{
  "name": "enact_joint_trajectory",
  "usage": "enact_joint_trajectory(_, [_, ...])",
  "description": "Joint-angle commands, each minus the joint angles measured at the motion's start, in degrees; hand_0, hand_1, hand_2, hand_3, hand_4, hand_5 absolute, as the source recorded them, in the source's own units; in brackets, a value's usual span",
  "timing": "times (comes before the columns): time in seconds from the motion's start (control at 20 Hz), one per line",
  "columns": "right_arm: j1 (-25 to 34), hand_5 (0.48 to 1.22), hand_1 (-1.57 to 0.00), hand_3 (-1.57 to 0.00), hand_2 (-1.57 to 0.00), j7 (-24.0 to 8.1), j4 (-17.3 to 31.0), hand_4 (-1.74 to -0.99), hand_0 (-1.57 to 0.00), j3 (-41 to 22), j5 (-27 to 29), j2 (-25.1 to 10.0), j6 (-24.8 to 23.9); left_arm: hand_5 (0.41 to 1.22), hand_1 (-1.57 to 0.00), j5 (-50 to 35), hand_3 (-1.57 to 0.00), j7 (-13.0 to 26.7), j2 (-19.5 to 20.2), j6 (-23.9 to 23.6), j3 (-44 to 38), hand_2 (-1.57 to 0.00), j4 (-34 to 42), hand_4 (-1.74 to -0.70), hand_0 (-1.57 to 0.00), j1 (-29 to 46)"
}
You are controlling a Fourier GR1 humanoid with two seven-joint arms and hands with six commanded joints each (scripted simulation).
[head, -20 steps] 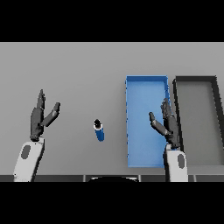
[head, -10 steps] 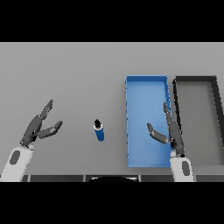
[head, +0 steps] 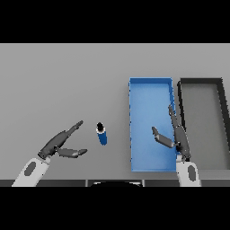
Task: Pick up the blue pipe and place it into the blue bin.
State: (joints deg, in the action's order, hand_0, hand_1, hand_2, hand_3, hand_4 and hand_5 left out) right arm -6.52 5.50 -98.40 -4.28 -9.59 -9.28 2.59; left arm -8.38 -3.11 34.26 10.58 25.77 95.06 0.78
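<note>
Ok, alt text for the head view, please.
A small blue pipe lies on the grey table, with the open left hand just to its left. The open right hand hovers over the blue bin, beside a dark bin.

Blue pipe [head: 102,133] lies on the table — left hand [head: 59,144] open beside it, right hand [head: 175,137] open over blue bin [head: 150,82]

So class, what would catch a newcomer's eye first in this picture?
Probably the bright blue bin right of centre, with a dark bin beside it. Next, the small blue pipe lying alone on the grey table, the open left hand reaching toward it and the right hand over the blue bin.
</note>
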Motion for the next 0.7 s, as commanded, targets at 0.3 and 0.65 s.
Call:
enact_joint_trajectory(0.3, [-0.9, 0.624, 0.0, 0.0, 0.0, 0.0, 0.0, -1.214, 0.0, -0.3, 0.1, 0.8, 0.0, 0.459, 0.0, 3.5, 0.0, -0.3, -8.3, -1.1, 4.4, 0.0, -4.1, -1.15, 0.0, -3.7])
enact_joint_trajectory(0.65, [-1.2, 0.637, 0.0, 0.0, 0.0, 0.0, -0.3, -1.215, 0.0, 0.8, 1.0, 0.0, 0.3, 0.448, 0.0, 7.0, 0.0, -1.0, -16.1, -3.3, 6.1, 0.0, -13.0, -1.1, 0.0, -9.1])
